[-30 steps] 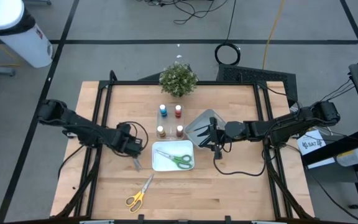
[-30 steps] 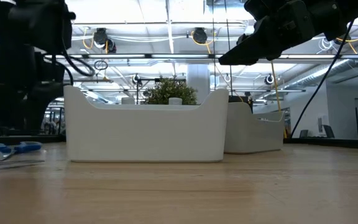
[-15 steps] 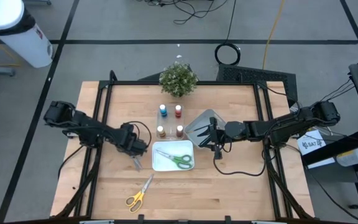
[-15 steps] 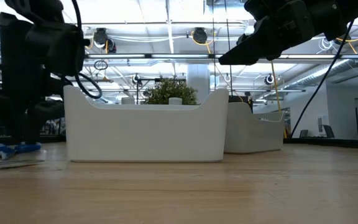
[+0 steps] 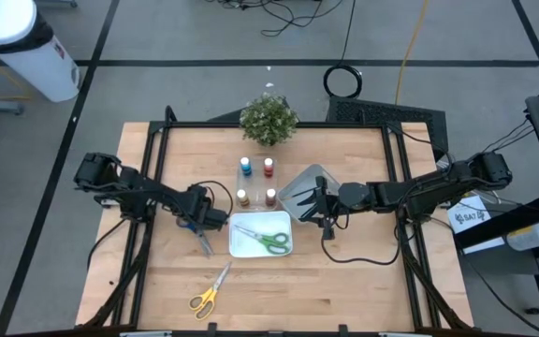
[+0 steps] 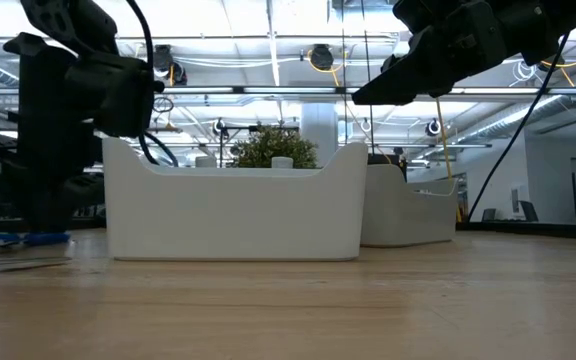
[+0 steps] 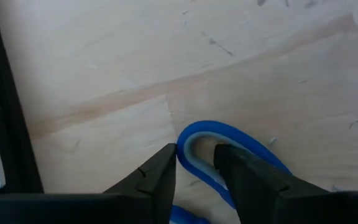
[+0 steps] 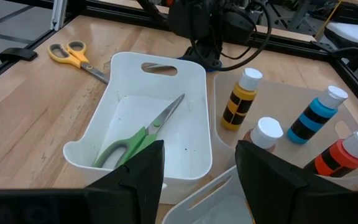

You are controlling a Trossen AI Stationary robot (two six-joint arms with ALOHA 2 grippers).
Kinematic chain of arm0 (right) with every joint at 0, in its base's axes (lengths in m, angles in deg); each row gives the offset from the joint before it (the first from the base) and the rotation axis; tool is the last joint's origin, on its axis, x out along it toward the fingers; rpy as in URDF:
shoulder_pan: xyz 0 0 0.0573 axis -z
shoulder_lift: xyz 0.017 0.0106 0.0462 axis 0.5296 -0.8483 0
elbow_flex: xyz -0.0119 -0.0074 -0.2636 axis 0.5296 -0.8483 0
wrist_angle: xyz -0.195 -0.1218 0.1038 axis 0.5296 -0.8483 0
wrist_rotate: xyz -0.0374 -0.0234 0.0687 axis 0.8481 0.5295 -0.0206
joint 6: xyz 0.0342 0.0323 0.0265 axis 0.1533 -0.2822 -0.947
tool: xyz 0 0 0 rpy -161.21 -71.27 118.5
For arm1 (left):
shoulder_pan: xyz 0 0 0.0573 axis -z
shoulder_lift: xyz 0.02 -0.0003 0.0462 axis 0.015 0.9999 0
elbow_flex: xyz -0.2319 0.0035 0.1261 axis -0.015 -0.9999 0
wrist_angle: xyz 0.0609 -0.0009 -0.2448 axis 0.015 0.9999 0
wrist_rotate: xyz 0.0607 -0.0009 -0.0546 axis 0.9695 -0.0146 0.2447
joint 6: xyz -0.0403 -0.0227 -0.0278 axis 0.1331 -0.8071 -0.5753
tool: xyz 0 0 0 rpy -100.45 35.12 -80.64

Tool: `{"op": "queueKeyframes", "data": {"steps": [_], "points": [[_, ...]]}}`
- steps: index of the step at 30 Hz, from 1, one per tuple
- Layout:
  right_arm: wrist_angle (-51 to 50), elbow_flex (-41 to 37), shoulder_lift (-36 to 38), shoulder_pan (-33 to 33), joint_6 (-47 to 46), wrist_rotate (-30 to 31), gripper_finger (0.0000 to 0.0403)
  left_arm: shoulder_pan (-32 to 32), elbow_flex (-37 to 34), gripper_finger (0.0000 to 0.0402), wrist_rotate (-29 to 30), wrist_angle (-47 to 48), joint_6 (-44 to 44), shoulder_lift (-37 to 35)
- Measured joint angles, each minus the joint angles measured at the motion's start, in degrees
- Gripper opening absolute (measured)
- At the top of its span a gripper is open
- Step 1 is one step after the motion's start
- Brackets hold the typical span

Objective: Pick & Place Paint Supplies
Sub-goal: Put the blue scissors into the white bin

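Left gripper (image 7: 194, 171) is reaching down to the wooden table (image 5: 344, 281) just left of the white rectangular tray (image 5: 235, 245), its 2 dark fingers (image 7: 156, 180) standing narrowly apart astride one loop of the blue-handled scissors (image 7: 229, 146); whether they are gripping it cannot be told. Only the left wrist view is showing that loop between the fingers; from above, the left arm is covering part of the scissors' handles.

Right gripper (image 8: 197, 177) is hovering open over the grey tray (image 5: 302, 192), its arm stretching in level from the right edge.

Right wrist view is showing 4 small paint bottles with white caps: a yellow-brown one (image 8: 240, 99), a blue one (image 8: 316, 116), a red one (image 8: 344, 155) and one (image 8: 265, 135) whose colour is hidden, all standing in a clear tray (image 8: 291, 99). Green-handled scissors (image 8: 138, 134) are lying inside the white tray, and yellow-handled scissors (image 5: 211, 290) are lying on the table nearer the front edge. No writing is readable on the bottle labels.

Low view is showing the white tray's wall (image 6: 233, 215) and a green potted plant (image 6: 273, 148) behind it.
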Motion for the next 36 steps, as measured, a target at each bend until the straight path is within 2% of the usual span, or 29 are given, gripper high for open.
{"op": "queueKeyframes", "data": {"steps": [3, 9, 11, 22, 29, 36], "points": [[0.0, 0.0, 0.0, 0.0, 0.0, 0.0, 0.0187, -0.3, 0.0, 0.0120, 0.0, 0.0, 0.5, 0.0], [-0.1, 0.0, 0.0, 0.0, 0.0, 0.0, 0.0187, -0.3, -0.3, 0.0027, 1.6, -0.1, 1.2, 0.0], [-0.1, 0.0, 0.0, 0.0, 0.0, 0.0, 0.0187, -0.3, -0.8, 0.0009, 2.3, -0.6, 1.2, 0.0], [-0.3, 0.0, 0.0, 0.0, 0.0, 0.0, 0.0187, -0.3, -1.1, 0.0003, 4.7, -1.5, 2.4, -0.4], [-0.3, 0.0, 0.0, 0.0, 0.0, 0.0, 0.0187, 0.9, 3.1, 0.0001, 7.5, 0.0, 3.2, -2.8], [-0.7, 0.0, 0.0, 0.0, 0.0, 0.0, 0.0187, 2.3, 8.3, 0.0001, 11.3, 5.9, 4.7, -4.9]]}}
